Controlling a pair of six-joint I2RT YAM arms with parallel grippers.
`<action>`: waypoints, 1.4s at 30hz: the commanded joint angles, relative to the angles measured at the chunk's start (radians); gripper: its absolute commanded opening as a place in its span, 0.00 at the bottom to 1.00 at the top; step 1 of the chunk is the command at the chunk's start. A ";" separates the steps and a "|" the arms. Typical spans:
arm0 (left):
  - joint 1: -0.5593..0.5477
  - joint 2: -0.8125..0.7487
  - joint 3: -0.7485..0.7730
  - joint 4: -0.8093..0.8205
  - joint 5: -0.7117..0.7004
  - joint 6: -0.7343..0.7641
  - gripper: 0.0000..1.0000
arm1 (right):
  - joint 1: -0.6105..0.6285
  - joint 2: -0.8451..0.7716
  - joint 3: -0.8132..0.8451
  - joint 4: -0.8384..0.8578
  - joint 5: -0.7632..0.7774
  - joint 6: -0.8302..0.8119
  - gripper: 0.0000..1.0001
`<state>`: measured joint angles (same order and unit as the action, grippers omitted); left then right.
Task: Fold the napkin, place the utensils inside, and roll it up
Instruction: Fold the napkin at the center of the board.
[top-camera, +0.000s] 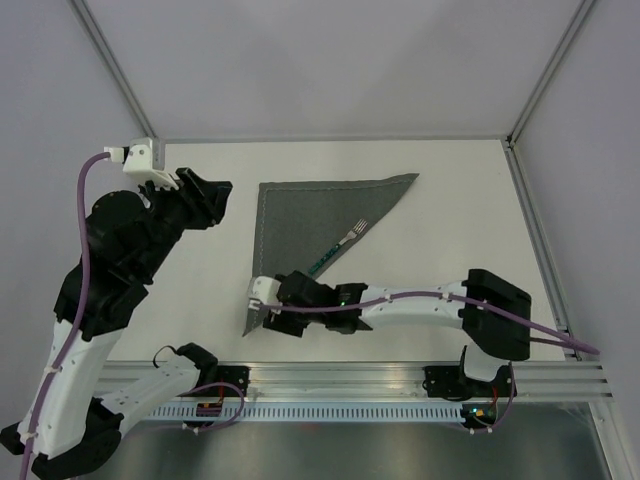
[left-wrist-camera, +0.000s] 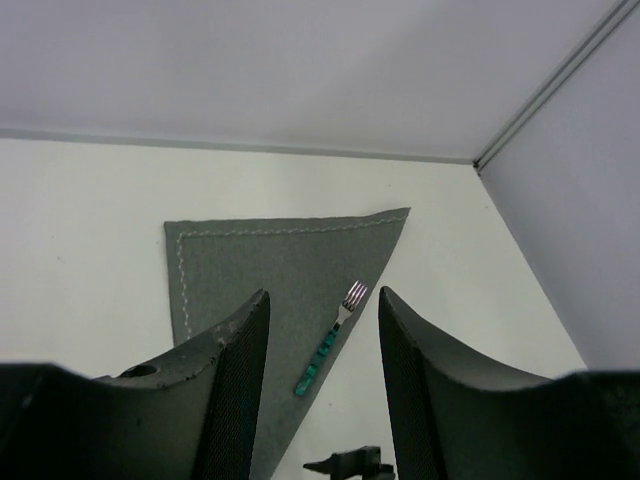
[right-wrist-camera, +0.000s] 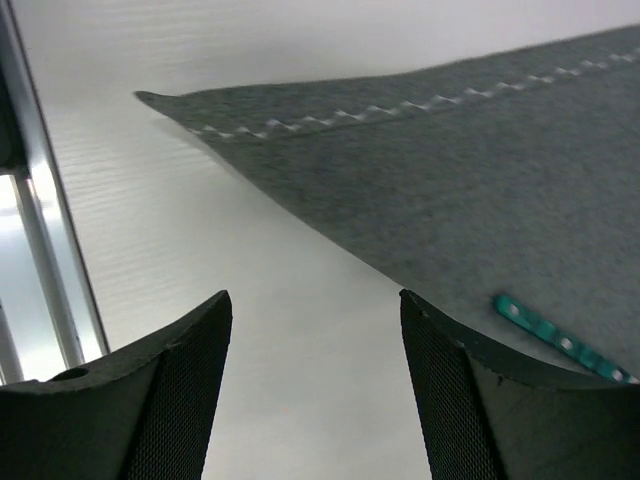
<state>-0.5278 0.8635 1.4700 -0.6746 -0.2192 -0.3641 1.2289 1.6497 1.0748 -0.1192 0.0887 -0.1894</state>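
Observation:
The dark grey napkin (top-camera: 300, 215) lies folded into a triangle on the white table, its long diagonal edge facing right. A fork with a green handle (top-camera: 340, 248) lies along that diagonal edge, tines toward the far right. My right gripper (top-camera: 262, 305) is open and empty, low over the napkin's near corner; in the right wrist view its gripper (right-wrist-camera: 315, 300) is above bare table beside the napkin (right-wrist-camera: 470, 190), with the fork handle's end (right-wrist-camera: 560, 340) at right. My left gripper (top-camera: 218, 200) is open and empty, raised left of the napkin; its view (left-wrist-camera: 322, 295) shows napkin (left-wrist-camera: 260, 265) and fork (left-wrist-camera: 330, 340).
An aluminium rail (top-camera: 400, 375) runs along the near table edge and also shows in the right wrist view (right-wrist-camera: 40, 250). White walls and frame posts (top-camera: 540, 90) close the back and sides. Bare table (top-camera: 460, 220) lies right of the napkin.

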 joint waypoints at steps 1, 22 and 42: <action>-0.003 -0.021 -0.007 -0.092 -0.048 -0.049 0.53 | 0.102 0.077 0.080 0.094 0.124 -0.034 0.74; -0.003 -0.044 -0.025 -0.143 -0.100 -0.021 0.52 | 0.233 0.381 0.166 0.329 0.270 -0.148 0.69; -0.003 -0.041 -0.063 -0.141 -0.092 -0.026 0.52 | 0.234 0.452 0.211 0.332 0.292 -0.185 0.39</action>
<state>-0.5282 0.8181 1.4120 -0.8215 -0.3107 -0.3733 1.4578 2.0926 1.2503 0.1909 0.3683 -0.3641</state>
